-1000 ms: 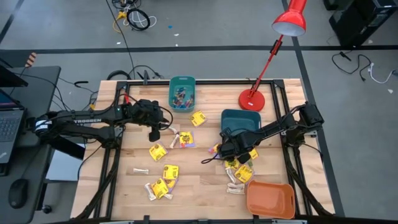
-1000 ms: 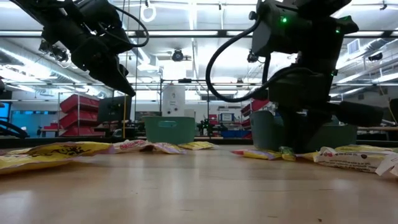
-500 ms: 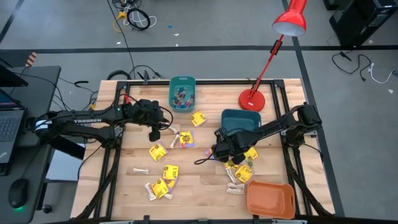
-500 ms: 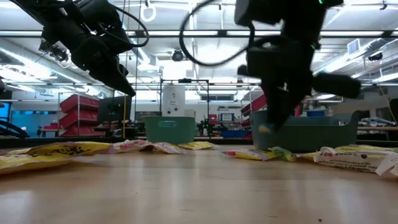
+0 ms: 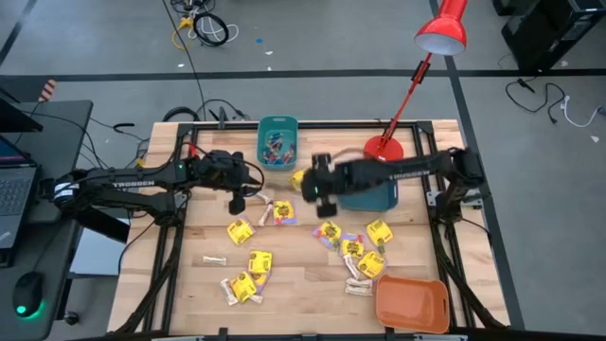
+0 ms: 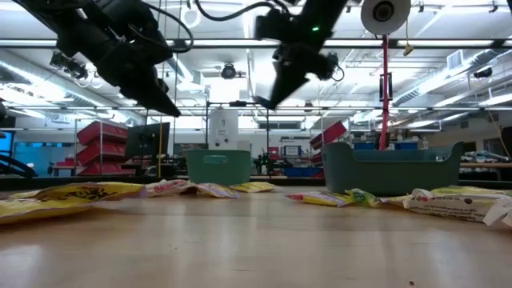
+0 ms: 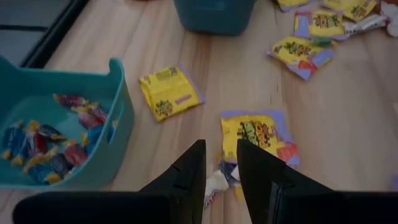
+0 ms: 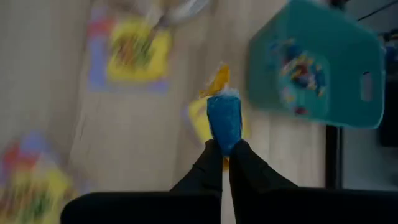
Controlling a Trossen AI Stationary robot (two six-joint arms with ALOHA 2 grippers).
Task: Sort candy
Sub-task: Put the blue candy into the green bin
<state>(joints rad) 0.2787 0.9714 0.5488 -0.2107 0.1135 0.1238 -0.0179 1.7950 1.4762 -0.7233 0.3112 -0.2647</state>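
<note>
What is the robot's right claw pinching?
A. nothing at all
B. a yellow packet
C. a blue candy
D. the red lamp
C: in the right wrist view the right claw is shut on a small blue candy, held up above the table near the teal bin of small candies.
</note>
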